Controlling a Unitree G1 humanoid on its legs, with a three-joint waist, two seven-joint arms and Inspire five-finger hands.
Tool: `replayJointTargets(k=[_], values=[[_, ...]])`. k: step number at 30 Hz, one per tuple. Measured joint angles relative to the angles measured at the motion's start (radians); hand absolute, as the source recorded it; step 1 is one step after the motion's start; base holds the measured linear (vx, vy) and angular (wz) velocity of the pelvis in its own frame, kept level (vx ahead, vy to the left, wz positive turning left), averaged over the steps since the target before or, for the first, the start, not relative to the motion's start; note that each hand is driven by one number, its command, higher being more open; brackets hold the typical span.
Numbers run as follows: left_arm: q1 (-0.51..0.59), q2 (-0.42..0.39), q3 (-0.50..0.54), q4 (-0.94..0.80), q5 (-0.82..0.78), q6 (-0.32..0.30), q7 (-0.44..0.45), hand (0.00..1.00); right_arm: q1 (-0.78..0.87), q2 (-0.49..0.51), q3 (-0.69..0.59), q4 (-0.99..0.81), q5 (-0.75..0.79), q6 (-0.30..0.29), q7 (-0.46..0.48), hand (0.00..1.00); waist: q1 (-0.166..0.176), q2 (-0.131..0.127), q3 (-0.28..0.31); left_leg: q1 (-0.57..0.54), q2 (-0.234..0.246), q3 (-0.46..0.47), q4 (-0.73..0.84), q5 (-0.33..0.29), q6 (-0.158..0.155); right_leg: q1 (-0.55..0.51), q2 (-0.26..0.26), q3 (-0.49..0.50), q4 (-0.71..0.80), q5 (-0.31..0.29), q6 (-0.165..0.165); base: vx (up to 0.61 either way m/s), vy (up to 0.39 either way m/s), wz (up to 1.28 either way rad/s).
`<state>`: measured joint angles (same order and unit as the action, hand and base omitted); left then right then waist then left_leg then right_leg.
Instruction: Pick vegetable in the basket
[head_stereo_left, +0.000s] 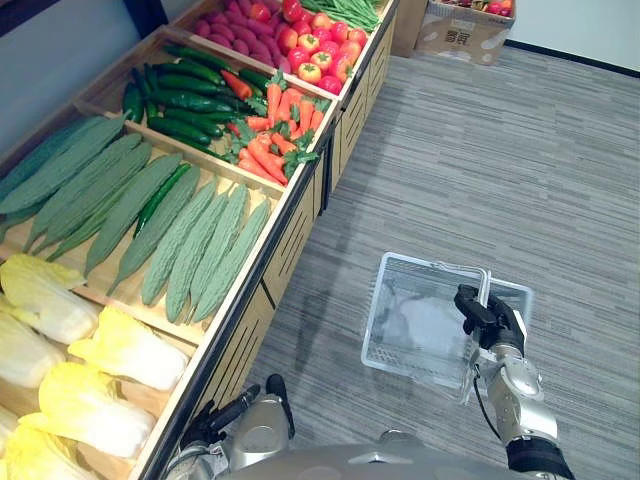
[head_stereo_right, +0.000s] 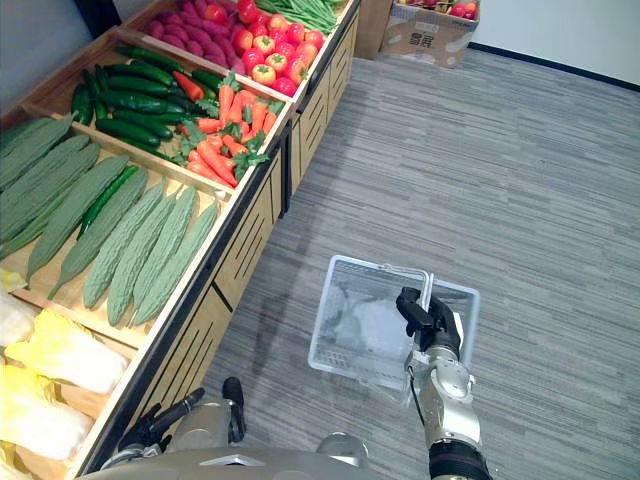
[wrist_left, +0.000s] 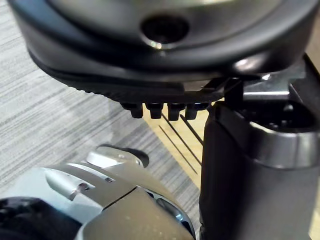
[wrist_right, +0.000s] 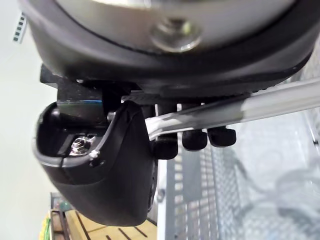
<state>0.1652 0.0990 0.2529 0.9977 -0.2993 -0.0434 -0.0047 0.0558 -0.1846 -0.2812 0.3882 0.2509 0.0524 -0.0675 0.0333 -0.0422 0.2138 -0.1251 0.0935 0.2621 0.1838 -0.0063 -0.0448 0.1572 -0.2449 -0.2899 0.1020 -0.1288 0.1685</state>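
Observation:
A white wire basket (head_stereo_left: 392, 322) hangs over the grey floor to the right of the produce shelf, with nothing in it but a clear liner. My right hand (head_stereo_left: 492, 318) is shut on the basket handle (wrist_right: 280, 102), its fingers curled round the bar. My left hand (head_stereo_left: 238, 408) is low beside the shelf front, fingers relaxed and holding nothing. On the shelf lie long green gourds (head_stereo_left: 190, 250), pale cabbages (head_stereo_left: 125, 350), dark cucumbers (head_stereo_left: 185, 100) and carrots (head_stereo_left: 272, 140).
The wooden shelf (head_stereo_left: 290, 235) runs along the left, with red fruit (head_stereo_left: 320, 50) and purple-red roots (head_stereo_left: 235, 35) at its far end. A cardboard box (head_stereo_left: 465, 30) stands on the floor at the back. Grey carpet (head_stereo_left: 480, 160) spreads to the right.

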Motion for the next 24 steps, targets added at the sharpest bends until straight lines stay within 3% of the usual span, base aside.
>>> replayJointTargets(k=[5, 10, 14, 16, 17, 18, 19, 20, 21, 22, 23, 24], values=[[0.001, 0.002, -0.006, 0.015, 0.005, 0.002, 0.021, 1.0, 0.008, 0.0, 0.034, 0.003, -0.007, 0.0, -0.003, 0.0, -0.006, 0.003, -0.002, 0.056, -0.009, 0.025, -0.137, 0.069, 0.002, -0.027, 0.005, 0.029, 0.0, 0.033, 0.002, 0.0, -0.005, -0.14], [-0.001, 0.009, -0.008, 0.014, -0.005, 0.015, 0.004, 1.0, 0.007, 0.0, 0.085, 0.018, -0.01, 0.0, -0.002, 0.0, 0.01, -0.006, -0.006, 0.078, -0.013, 0.039, -0.18, 0.088, 0.009, -0.043, 0.004, 0.049, 0.017, 0.058, 0.003, -0.02, 0.049, -0.08], [-0.003, 0.011, -0.01, 0.014, -0.005, 0.026, -0.008, 1.0, -0.009, 0.0, 0.091, 0.05, -0.01, 0.002, -0.008, 0.0, 0.017, -0.004, -0.006, 0.101, -0.017, 0.012, -0.239, 0.079, 0.005, -0.125, -0.007, 0.048, 0.2, 0.058, 0.003, -0.06, 0.07, 0.11], [-0.001, 0.034, -0.029, 0.015, -0.005, 0.04, -0.03, 1.0, -0.005, 0.001, 0.087, 0.052, -0.009, 0.003, -0.011, 0.0, 0.01, -0.027, 0.001, 0.139, -0.044, -0.028, -0.269, 0.074, -0.003, -0.176, -0.051, 0.06, 0.375, 0.063, -0.003, -0.02, 0.083, 0.54], [0.0, 0.047, -0.032, 0.016, -0.01, 0.05, -0.048, 1.0, -0.006, 0.0, 0.082, 0.045, -0.007, 0.002, -0.013, 0.0, 0.011, -0.045, 0.009, 0.116, -0.057, -0.055, -0.198, 0.057, 0.019, -0.201, -0.065, 0.092, 0.473, 0.063, -0.003, 0.0, 0.015, 0.5], [0.0, 0.044, -0.026, 0.015, -0.014, 0.049, -0.052, 1.0, -0.006, 0.0, 0.076, 0.044, -0.007, 0.001, -0.013, 0.0, 0.013, -0.046, 0.014, 0.098, -0.056, -0.074, -0.157, 0.048, 0.026, -0.212, -0.064, 0.115, 0.515, 0.072, -0.017, -0.03, 0.007, 0.75], [0.001, 0.041, -0.022, 0.016, -0.011, 0.043, -0.048, 1.0, -0.001, 0.0, 0.072, 0.046, -0.009, 0.004, -0.018, 0.0, 0.007, -0.031, 0.016, 0.1, -0.058, -0.112, -0.163, 0.034, 0.017, -0.22, -0.044, 0.146, 0.555, 0.121, -0.07, 0.01, 0.014, 0.96], [-0.001, 0.054, -0.015, 0.016, -0.006, 0.042, -0.049, 1.0, 0.003, 0.012, 0.067, 0.044, -0.01, 0.003, -0.024, 0.0, -0.011, -0.076, 0.004, 0.083, -0.088, -0.136, -0.094, -0.014, 0.027, -0.242, -0.071, 0.182, 0.567, 0.158, -0.082, 0.08, 0.044, 1.0], [-0.005, 0.059, -0.009, 0.009, -0.012, 0.041, -0.056, 1.0, 0.005, 0.011, 0.067, 0.03, -0.009, 0.002, -0.024, 0.0, -0.013, -0.088, 0.011, 0.025, -0.095, -0.13, 0.106, -0.048, 0.068, -0.253, -0.076, 0.187, 0.607, 0.156, -0.08, 0.16, 0.046, 0.9], [0.0, 0.011, 0.007, 0.01, -0.012, 0.023, -0.034, 1.0, 0.036, -0.021, 0.063, -0.021, -0.008, -0.003, -0.02, 0.0, -0.011, 0.006, 0.01, 0.016, -0.042, -0.162, 0.238, -0.238, 0.08, -0.272, -0.022, 0.194, 0.674, 0.103, -0.119, 0.14, 0.035, 0.59], [-0.016, 0.025, 0.012, 0.026, -0.004, 0.012, -0.009, 1.0, 0.024, -0.003, 0.058, -0.006, -0.009, -0.007, -0.019, 0.0, 0.004, -0.026, 0.028, 0.02, -0.069, -0.18, 0.269, -0.27, 0.076, -0.27, -0.017, 0.26, 0.66, -0.021, -0.113, 0.08, -0.008, 0.48], [-0.017, 0.028, 0.012, 0.026, -0.004, 0.005, 0.003, 1.0, 0.02, -0.002, 0.058, -0.005, -0.008, 0.001, -0.013, 0.0, 0.005, -0.028, 0.029, 0.018, -0.075, -0.187, 0.272, -0.27, 0.077, -0.27, -0.013, 0.271, 0.629, -0.055, -0.109, 0.02, -0.041, 0.49]])
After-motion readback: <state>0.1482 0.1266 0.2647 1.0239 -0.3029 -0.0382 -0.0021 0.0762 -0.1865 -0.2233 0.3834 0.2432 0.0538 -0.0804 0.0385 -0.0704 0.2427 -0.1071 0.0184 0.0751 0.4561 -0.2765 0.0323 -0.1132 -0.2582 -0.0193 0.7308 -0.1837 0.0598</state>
